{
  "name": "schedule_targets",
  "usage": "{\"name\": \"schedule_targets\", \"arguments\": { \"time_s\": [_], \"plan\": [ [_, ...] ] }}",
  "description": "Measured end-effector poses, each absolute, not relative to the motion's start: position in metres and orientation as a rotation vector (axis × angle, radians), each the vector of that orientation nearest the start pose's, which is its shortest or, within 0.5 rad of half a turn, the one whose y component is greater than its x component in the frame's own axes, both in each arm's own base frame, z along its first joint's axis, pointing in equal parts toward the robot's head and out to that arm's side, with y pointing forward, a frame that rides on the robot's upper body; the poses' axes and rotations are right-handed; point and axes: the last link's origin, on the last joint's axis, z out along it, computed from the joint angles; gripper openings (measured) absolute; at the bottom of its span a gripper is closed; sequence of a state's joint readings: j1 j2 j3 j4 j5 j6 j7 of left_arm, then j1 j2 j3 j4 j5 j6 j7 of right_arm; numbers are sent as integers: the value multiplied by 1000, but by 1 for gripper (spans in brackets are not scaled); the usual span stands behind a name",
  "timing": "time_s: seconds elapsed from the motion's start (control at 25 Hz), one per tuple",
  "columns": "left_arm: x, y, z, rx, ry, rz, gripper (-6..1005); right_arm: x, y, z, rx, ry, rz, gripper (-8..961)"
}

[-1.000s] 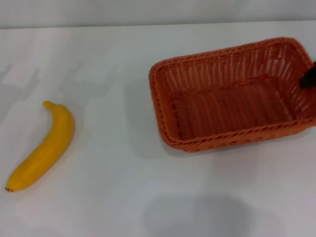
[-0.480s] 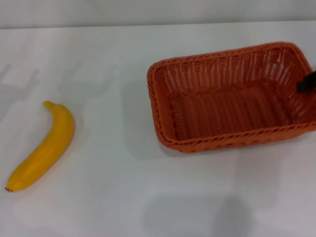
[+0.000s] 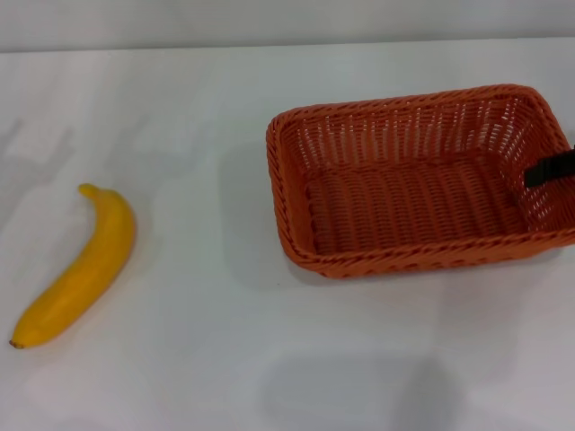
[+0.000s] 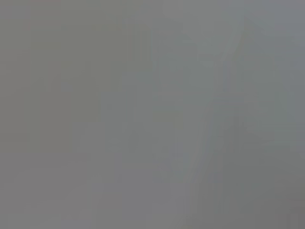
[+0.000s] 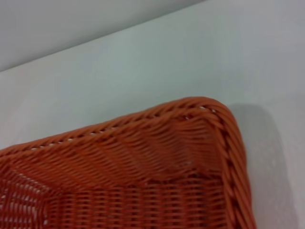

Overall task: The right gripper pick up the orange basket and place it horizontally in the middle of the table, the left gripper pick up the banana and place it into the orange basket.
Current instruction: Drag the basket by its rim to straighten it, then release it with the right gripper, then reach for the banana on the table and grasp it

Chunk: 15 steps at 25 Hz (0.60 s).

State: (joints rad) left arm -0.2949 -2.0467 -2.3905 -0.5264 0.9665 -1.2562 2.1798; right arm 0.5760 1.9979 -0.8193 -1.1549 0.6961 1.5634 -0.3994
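Right black tool (image 3: pixel 550 169): at basket's right wall; grip state unclear.
Orange woven rectangular basket (image 3: pixel 418 184): on white surface (image 3: pixel 225 341).
Curved yellow banana (image 3: pixel 76 266): far left, apart.

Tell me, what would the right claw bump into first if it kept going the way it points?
Probably the orange basket itself. The right claw pokes in over the basket's right end, pointing toward the robot's left across the inside, so it would likely meet the woven floor or the far left wall. Depth is hard to judge here.

Not much of me on show here, honestly. All you get is one black finger of my right gripper (image 3: pixel 550 169), a flat, narrow, matte strip with squared-off edges, plain dark with no markings I can make out.
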Motion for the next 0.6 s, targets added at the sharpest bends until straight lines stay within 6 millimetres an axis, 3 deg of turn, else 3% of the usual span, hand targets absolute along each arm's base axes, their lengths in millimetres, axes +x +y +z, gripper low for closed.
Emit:
{"name": "schedule_targets", "arguments": {
  "time_s": [0.32,0.6],
  "plan": [
    [-344,315,107,-1677,-662,-1034,863,251,376,122,-2148,1561,190,667],
    [-323,305,122,-1908,-857,-992,863,257,385,168,-2152,1259,315,777]
  ]
}}
